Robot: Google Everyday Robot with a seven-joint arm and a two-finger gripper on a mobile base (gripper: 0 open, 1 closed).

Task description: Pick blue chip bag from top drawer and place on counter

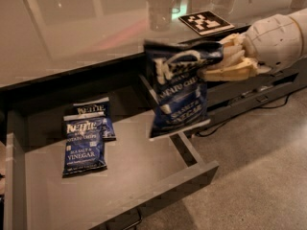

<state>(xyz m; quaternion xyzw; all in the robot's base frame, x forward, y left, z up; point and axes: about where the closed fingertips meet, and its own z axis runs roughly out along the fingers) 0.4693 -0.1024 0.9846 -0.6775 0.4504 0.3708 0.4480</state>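
Note:
My gripper (221, 60) is shut on the top of a blue chip bag (178, 91) and holds it hanging in the air over the right wall of the top drawer (144, 176), just below the counter's front edge. The bag reads "Sea Salt & Vinegar" in white. The drawer stands pulled out. Two look-alike blue bags (85, 138) lie overlapping on its floor at the left. The glossy counter (72, 28) runs along the top of the view and bears a black-and-white marker tag (205, 22).
A clear cup (160, 8) stands on the counter near the tag. Narrower grey drawers with small handles (261, 94) sit under my arm at the right. A cable trails on the concrete floor (259, 166) at the right.

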